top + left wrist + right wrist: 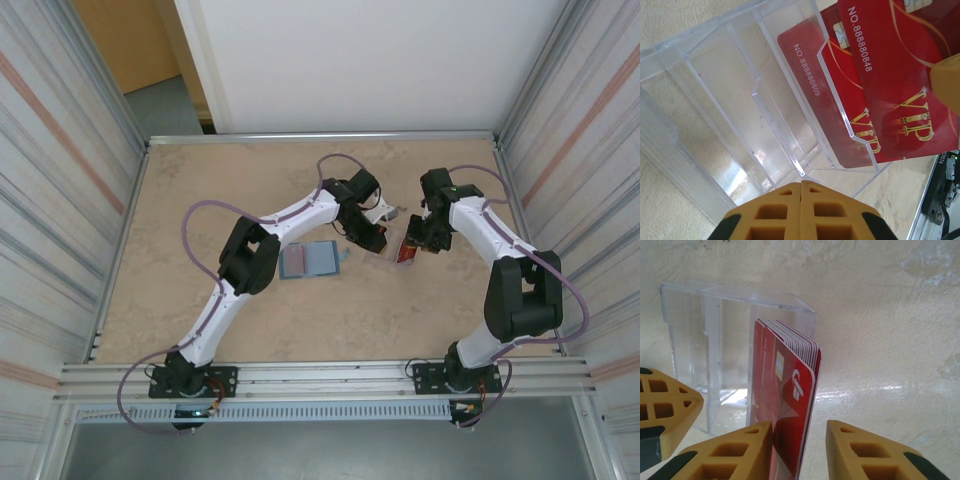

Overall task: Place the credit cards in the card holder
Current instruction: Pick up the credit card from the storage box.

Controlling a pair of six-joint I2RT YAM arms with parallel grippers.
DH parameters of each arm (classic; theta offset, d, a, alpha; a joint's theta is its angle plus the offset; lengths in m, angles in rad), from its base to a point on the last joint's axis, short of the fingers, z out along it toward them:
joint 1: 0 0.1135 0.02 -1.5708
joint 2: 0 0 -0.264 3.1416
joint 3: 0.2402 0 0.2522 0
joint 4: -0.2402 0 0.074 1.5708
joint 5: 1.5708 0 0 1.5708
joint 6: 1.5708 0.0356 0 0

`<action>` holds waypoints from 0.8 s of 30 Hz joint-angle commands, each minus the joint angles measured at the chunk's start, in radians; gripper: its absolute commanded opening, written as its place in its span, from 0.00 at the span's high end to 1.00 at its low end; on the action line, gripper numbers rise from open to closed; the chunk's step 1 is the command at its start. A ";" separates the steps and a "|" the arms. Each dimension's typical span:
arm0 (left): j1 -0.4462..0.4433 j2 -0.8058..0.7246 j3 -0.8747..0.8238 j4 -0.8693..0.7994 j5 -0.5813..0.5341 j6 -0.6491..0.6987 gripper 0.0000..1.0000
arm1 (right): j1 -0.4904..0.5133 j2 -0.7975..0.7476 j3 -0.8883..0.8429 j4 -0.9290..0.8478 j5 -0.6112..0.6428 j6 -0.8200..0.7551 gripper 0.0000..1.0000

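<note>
Working on a beige table inside striped walls. Leaving the wallet lying open nearby, ready for loading. Seemingly pinning the case with the left gripper, fingers shut together at its edge, against sliding. Straddling the cards, standing in the end slot, with the right gripper: narrow gap, not yet clamped.

A beige, stone-patterned tabletop lies evenly lit. Ribbed grey metal walls stand along its left and right sides, and a plain white panel rises behind it. Beyond its far left corner are an orange-brown wooden surface and grey floor. Aluminium rails edge its near side.
</note>
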 commanded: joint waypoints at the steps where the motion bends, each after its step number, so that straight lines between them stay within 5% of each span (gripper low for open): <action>1: -0.004 0.026 -0.038 -0.055 -0.030 -0.004 1.00 | 0.007 -0.024 0.028 -0.058 0.017 -0.009 0.72; 24: -0.004 0.024 -0.040 -0.055 -0.034 -0.004 1.00 | 0.005 -0.038 0.019 -0.016 -0.058 0.005 1.00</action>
